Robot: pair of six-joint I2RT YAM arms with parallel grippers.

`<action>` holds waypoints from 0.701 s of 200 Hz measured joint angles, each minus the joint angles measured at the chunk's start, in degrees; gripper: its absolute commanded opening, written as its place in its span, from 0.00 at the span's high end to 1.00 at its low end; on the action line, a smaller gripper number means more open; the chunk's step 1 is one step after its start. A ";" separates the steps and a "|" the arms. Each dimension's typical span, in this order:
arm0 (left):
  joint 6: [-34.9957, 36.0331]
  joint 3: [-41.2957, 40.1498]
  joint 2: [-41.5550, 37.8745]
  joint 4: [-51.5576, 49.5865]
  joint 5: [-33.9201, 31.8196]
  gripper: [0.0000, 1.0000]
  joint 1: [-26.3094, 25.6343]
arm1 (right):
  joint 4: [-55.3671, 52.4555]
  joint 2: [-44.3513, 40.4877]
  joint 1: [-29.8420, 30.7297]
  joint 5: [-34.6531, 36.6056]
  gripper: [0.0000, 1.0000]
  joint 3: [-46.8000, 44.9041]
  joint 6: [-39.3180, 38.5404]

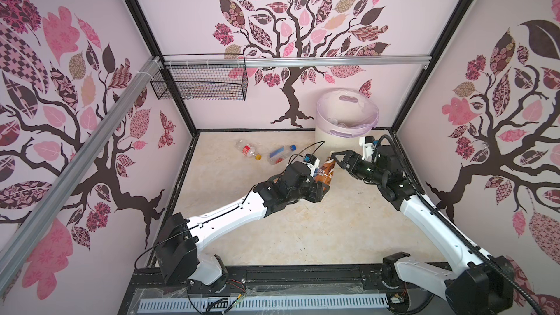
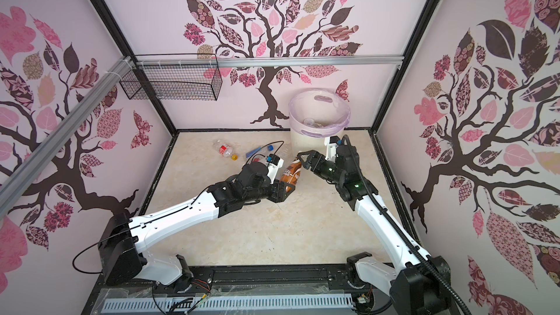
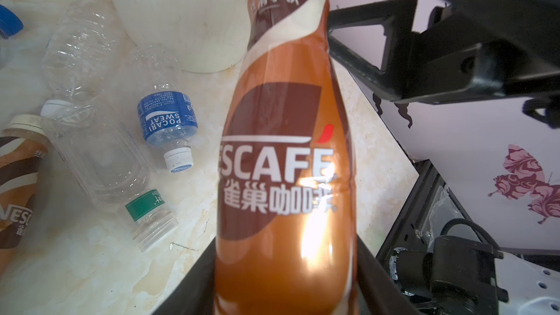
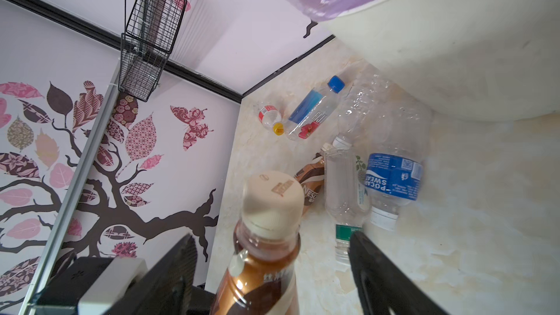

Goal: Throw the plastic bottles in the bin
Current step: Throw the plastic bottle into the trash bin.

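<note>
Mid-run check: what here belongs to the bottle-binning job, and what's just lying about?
Job: bin; brown Nescafé bottle held by left gripper; lying loose: red-labelled bottle, Fiji bottle, Pocari Sweat bottle, second Nescafé bottle, green-labelled bottle, white-capped clear bottle.
Lying about: black wire basket; aluminium rail.

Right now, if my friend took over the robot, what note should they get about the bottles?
Left gripper: shut on the brown coffee bottle, near the bin.
Right gripper: open, jaws either side of that bottle's neck, not gripping.
Done: some clear bottles lie in the bin.
To do: bin this one, then six on the table: red-label bottle, blue-cap bottle, Pocari bottle, green-label bottle, crumpled clear bottle, second coffee bottle.
</note>
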 measured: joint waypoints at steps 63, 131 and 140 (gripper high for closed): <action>0.20 -0.20 -1.07 0.11 -0.24 0.43 0.00 | 1.70 4.11 4.04 1.57 0.48 2.86 0.59; 0.37 -0.22 -2.97 -1.20 -2.45 0.16 0.00 | 0.57 6.14 4.35 3.06 0.66 6.03 -0.59; 0.81 -0.22 -4.00 -1.51 -3.02 0.11 0.09 | -0.39 6.51 4.35 3.96 0.67 7.63 -1.51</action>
